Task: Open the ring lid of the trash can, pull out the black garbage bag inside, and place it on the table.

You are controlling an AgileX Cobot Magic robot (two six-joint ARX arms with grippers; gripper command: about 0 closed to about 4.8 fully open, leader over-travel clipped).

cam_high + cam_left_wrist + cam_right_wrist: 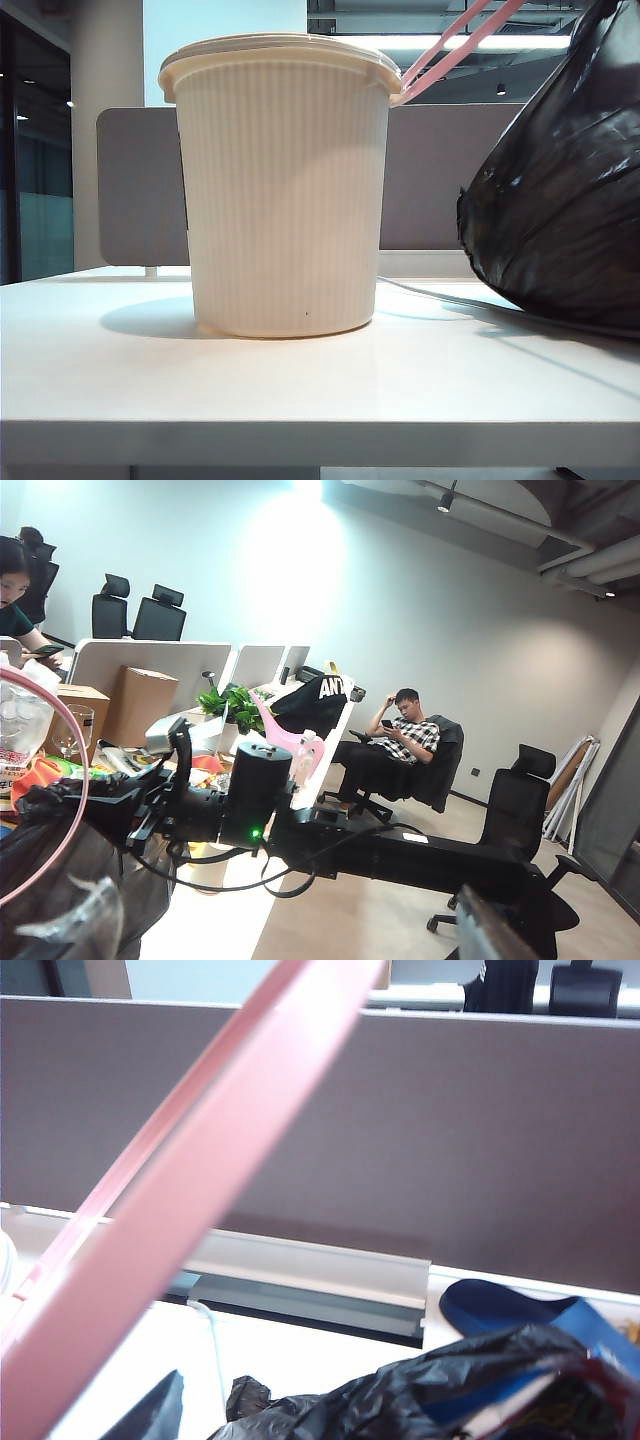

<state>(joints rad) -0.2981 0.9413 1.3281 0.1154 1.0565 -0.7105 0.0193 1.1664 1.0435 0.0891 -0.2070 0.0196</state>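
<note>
With the pink ring lid swung up off the trash can and the black garbage bag seemingly resting on the table, both grippers' jaws show in part; next, both grippers are to close.

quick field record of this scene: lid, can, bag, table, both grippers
ring lid: pale pink hoop, swung up from the can's rim, tilted
trash can: cream, ribbed, upright on the table
black garbage bag: out of the can, at the right of the exterior view, resting on the table or just above it
table: white
partition panel: grey-brown, behind the can
blue slipper: beside the bag, right wrist view
left gripper: open, fingertips at the bottom of the left wrist view
right gripper: part open, fingertip at the bottom of the right wrist view
</note>
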